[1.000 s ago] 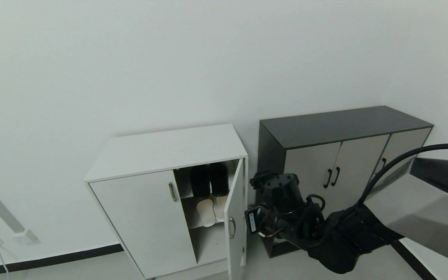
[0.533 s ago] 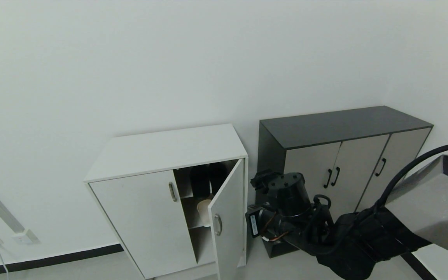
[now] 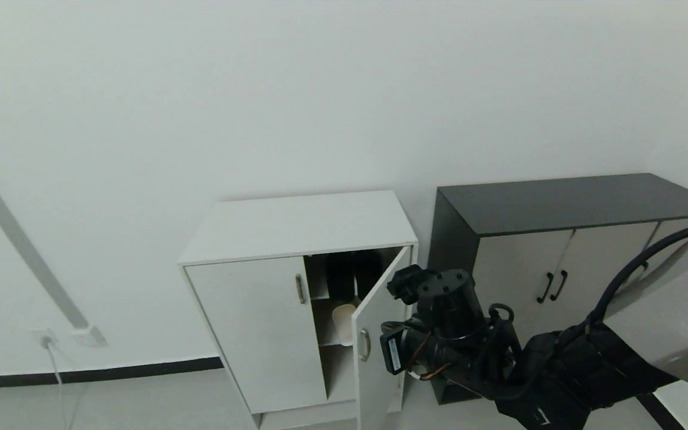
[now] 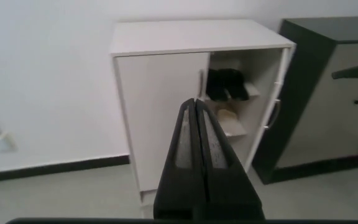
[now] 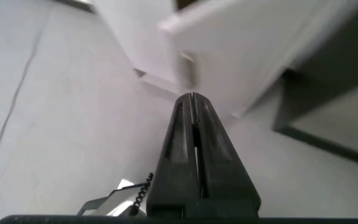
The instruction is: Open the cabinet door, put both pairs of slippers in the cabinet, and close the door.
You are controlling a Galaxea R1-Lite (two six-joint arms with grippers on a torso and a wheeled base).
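Note:
The white cabinet (image 3: pixel 296 230) stands against the wall with its left door shut and its right door (image 3: pixel 380 334) partly open. Inside, black slippers (image 3: pixel 353 272) rest on the upper shelf and beige slippers (image 3: pixel 344 319) on the shelf below. My right arm (image 3: pixel 445 334) is just outside the right door. My right gripper (image 5: pixel 193 99) is shut and empty, its tip close to the white door (image 5: pixel 247 43). My left gripper (image 4: pixel 196 102) is shut and empty, held back from the cabinet (image 4: pixel 191 37), facing the black slippers (image 4: pixel 227 84) and beige slippers (image 4: pixel 227 115).
A dark cabinet (image 3: pixel 559 209) with grey doors stands right beside the white one. A wall socket with a cable (image 3: pixel 45 340) and a slanted conduit (image 3: pixel 15 239) are on the wall to the left. Bare floor (image 3: pixel 111 406) lies in front.
The right door has swung from wide open to partly open, with my right arm following it. The head camera has turned, shifting the whole scene to the right.

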